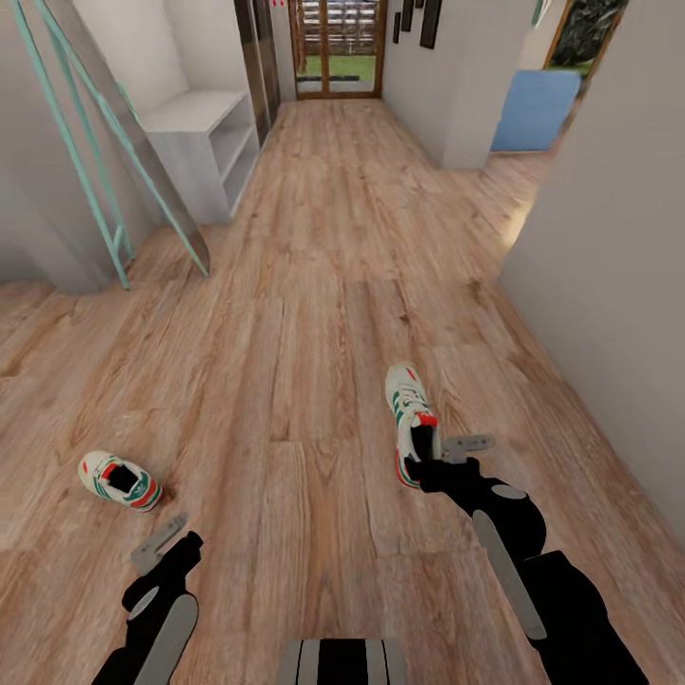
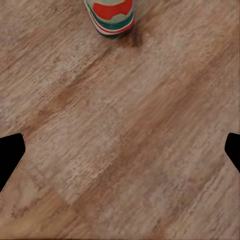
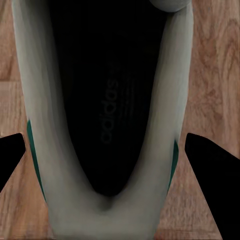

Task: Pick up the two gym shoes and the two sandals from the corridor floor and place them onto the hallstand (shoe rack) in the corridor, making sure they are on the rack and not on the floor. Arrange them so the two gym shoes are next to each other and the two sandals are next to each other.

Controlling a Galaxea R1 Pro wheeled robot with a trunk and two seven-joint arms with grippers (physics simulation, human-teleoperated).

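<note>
Open corridor floor (image 1: 314, 285) runs far ahead, the white hallstand (image 1: 205, 143) far left. The right gripper (image 1: 440, 455) straddles one gym shoe's (image 1: 411, 419) heel, fingers spread (grip uncertain). The left gripper (image 1: 164, 544) hangs released near the other gym shoe (image 1: 119, 479), near left.

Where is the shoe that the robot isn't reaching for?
In the head view that gym shoe lies on the corridor floor at the left, just ahead of the left claw. The other gym shoe is by the right claw.
</note>
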